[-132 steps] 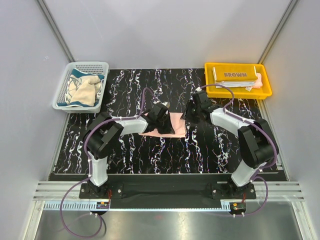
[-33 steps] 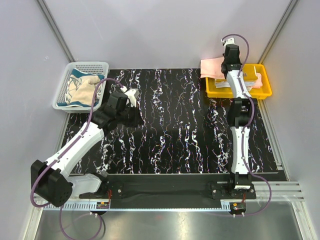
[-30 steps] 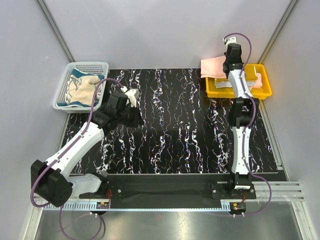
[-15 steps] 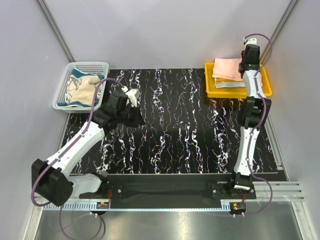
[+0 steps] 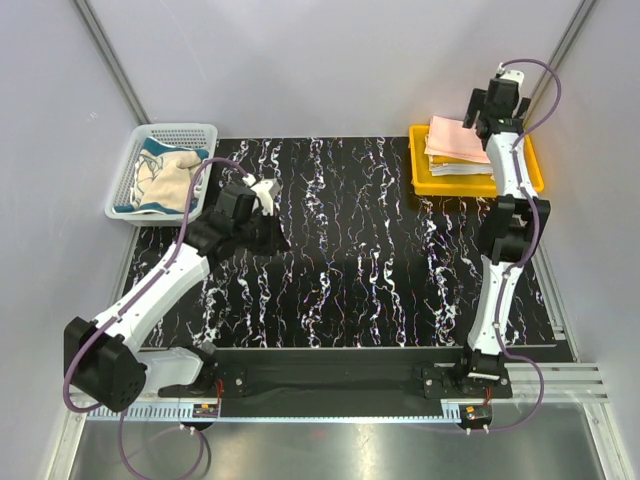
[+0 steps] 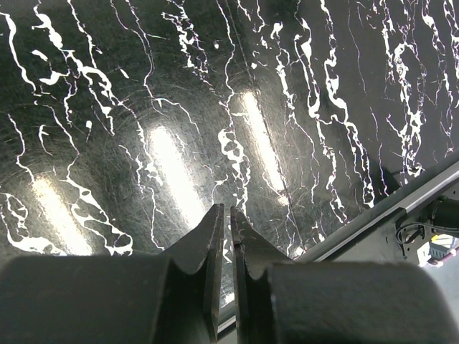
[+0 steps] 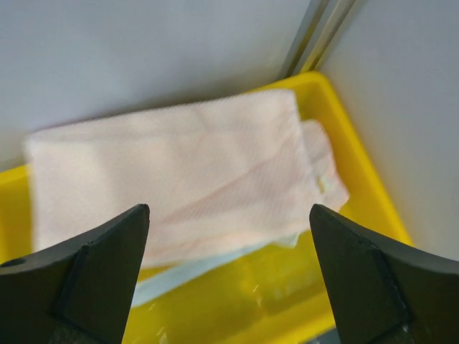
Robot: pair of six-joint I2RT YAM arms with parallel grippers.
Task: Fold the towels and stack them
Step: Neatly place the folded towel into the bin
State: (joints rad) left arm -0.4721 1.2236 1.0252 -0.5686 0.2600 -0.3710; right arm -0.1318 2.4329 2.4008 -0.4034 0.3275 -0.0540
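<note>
Towels sit in two places on the black white-veined table (image 5: 360, 270). A folded pink towel (image 5: 455, 138) (image 7: 179, 168) lies on top of a stack in the yellow tray (image 5: 478, 187) (image 7: 362, 215) at the table's 1 o'clock corner. Pale towel edges (image 5: 462, 168) (image 7: 186, 276) peek out beneath it on the near side. A crumpled cream-and-teal towel (image 5: 168, 178) fills the white mesh basket (image 5: 127, 185) at the 10 o'clock corner.

The right arm stretches up to the tray, and the right gripper (image 5: 486, 108) (image 7: 228, 211) hangs just above the pink towel's 3 o'clock end. Its fingers (image 7: 100, 265) are spread wide and grasp nothing, with the towel lying free below them in the wrist view.

The left gripper (image 5: 268, 236) (image 6: 226, 210) is over bare tabletop toward 9 o'clock, near the basket but apart from it. Its two fingers are drawn almost together with only a thin slit between them, and they hold nothing.
</note>
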